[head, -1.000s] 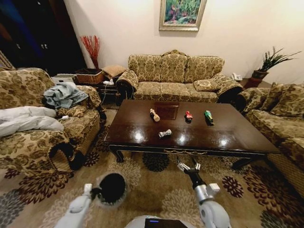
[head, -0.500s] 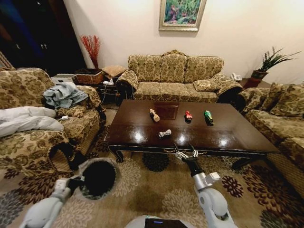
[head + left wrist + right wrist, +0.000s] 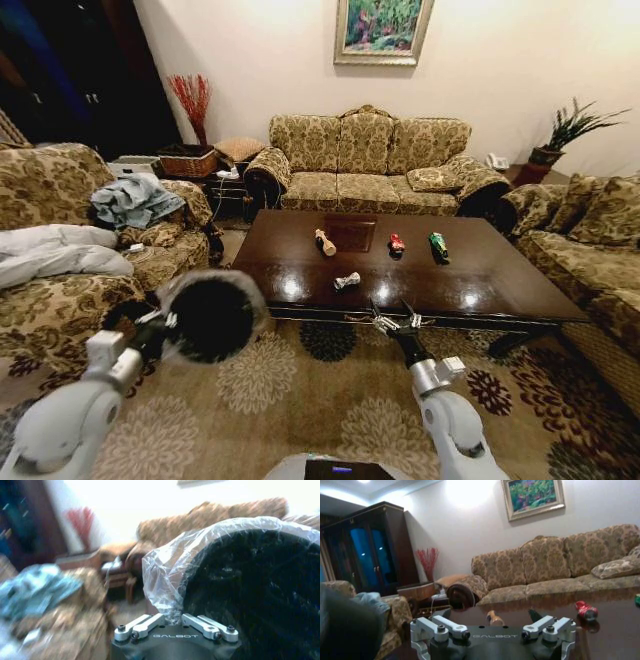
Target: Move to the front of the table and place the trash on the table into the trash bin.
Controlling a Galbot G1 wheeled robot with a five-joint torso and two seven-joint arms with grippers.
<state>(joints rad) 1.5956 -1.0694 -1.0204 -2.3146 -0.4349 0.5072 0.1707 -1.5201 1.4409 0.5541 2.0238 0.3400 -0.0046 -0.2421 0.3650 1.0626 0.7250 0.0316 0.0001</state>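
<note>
The left gripper (image 3: 172,624) is clamped on the clear liner at the rim of the trash bin (image 3: 210,318), holding the black bin in the air off the patterned carpet (image 3: 290,400), to the left of the counter (image 3: 500,275) and near its left front corner. The right gripper (image 3: 393,320) hovers with its fingers spread apart and empty, just in front of the counter's near edge. On the dark glossy top lie the four pieces of trash, well apart from the bin: the tan bottle-shaped piece (image 3: 325,242) and the red piece (image 3: 397,243) toward the far side, the green bottle (image 3: 438,244) to their right, and the grey-black piece (image 3: 346,281) nearer, just beyond the right gripper.
</note>
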